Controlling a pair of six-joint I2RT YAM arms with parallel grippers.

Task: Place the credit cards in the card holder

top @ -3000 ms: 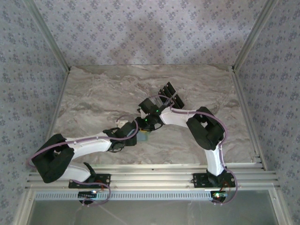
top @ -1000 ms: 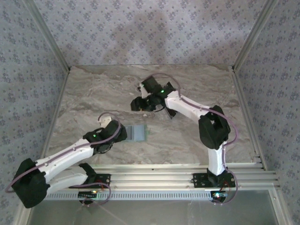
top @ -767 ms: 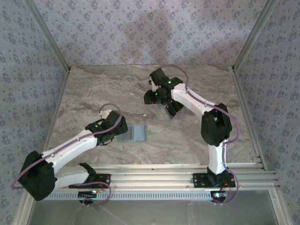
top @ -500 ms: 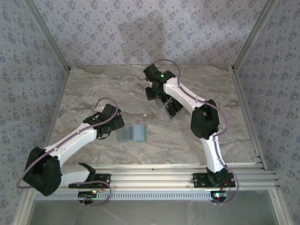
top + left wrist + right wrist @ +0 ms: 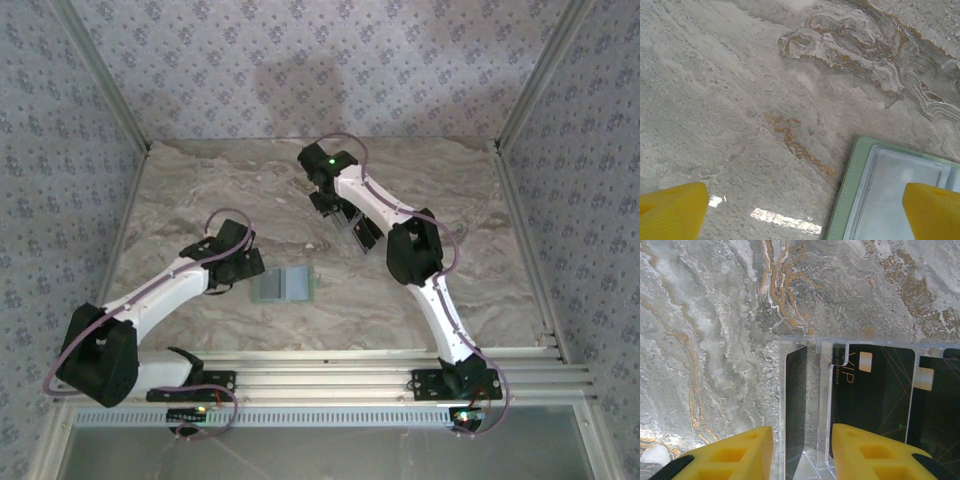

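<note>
Left wrist: card holder (image 5: 890,187) beneath gripper (image 5: 804,207)

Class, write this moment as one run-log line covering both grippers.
left gripper: open, at edge of open pale green card holder | right gripper: closing, straddling black card slotted in clear plastic rack

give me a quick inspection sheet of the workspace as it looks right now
surface: marble-pattern table, no damage seen
job's things: card holder lies open and flat; black cards stand in a clear rack
clutter: nothing seen
grippers: left gripper open wide at the holder's edge, holding nothing; right gripper jaws apart either side of one black card in the rack, contact unclear
cables: lilac cables loop along both arms, no snag seen
surroundings: patterned walls, metal frame rail at the near edge
</note>
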